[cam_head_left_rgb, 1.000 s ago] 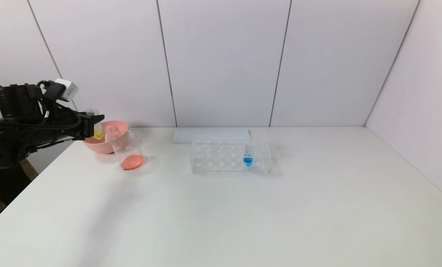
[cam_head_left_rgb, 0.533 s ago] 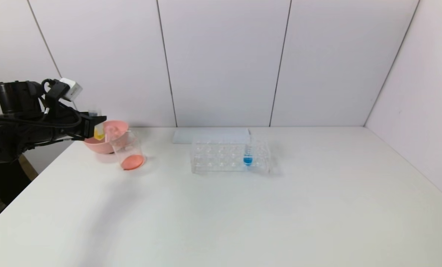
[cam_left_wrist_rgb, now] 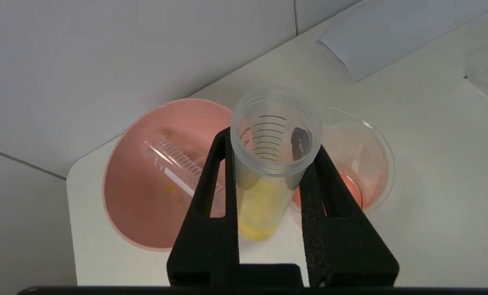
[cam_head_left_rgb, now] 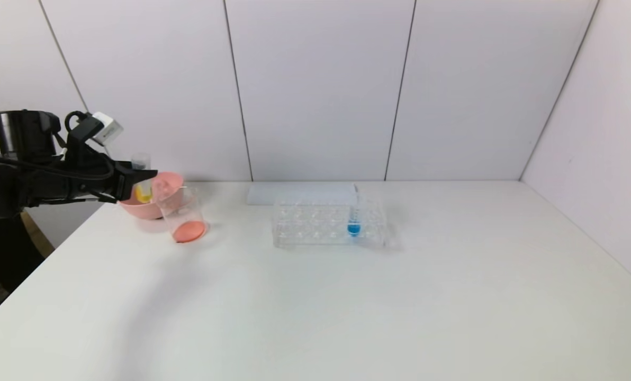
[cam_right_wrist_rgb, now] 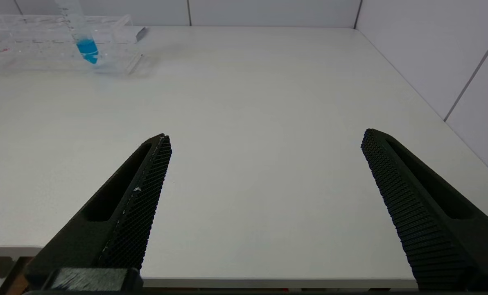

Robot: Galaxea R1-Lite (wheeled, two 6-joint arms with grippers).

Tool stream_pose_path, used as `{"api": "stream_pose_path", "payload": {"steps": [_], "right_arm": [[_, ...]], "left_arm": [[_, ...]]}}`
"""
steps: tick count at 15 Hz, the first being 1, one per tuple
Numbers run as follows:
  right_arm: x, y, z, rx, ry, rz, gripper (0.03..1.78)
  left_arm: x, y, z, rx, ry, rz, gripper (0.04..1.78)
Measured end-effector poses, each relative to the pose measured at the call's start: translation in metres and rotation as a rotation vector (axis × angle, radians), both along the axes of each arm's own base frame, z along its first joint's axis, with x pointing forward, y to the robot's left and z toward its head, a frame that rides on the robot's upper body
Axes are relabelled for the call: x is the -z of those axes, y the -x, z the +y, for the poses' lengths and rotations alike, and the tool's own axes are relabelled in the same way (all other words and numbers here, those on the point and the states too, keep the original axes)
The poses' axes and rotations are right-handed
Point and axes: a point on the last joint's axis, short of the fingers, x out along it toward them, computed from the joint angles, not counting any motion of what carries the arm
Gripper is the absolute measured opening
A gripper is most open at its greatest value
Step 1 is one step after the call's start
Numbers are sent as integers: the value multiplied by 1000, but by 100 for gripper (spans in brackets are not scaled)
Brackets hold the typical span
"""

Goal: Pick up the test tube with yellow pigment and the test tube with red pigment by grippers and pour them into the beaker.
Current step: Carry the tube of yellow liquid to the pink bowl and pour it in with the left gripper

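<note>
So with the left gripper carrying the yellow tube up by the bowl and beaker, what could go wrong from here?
1. The left gripper holds the test tube with yellow pigment over the gap between the pink bowl and the beaker; a tilt here might spill onto the table or into the bowl.
2. The beaker, already holding red liquid, sits close beside the fingers, so a sideways move could knock it.
3. An empty tube lies in the bowl and could be bumped.

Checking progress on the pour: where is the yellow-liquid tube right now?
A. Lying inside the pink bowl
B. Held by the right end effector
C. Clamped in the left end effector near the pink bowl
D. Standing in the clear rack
C: the left end effector is shut on the test tube with yellow pigment, upright beside the pink bowl and the beaker.
</note>
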Motion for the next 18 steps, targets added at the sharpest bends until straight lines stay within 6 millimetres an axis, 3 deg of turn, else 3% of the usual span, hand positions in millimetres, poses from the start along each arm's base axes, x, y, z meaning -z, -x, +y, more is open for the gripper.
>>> {"api": "stream_pose_path", "payload": {"steps": [8, 18], "right_arm": [[0, 0, 0, 0, 0, 0, 170], [0, 0, 0, 0, 0, 0, 170]], "left_arm": [[-12, 1, 10, 56, -159, 39, 44], [-13, -3, 12, 76, -200, 44, 44]]}}
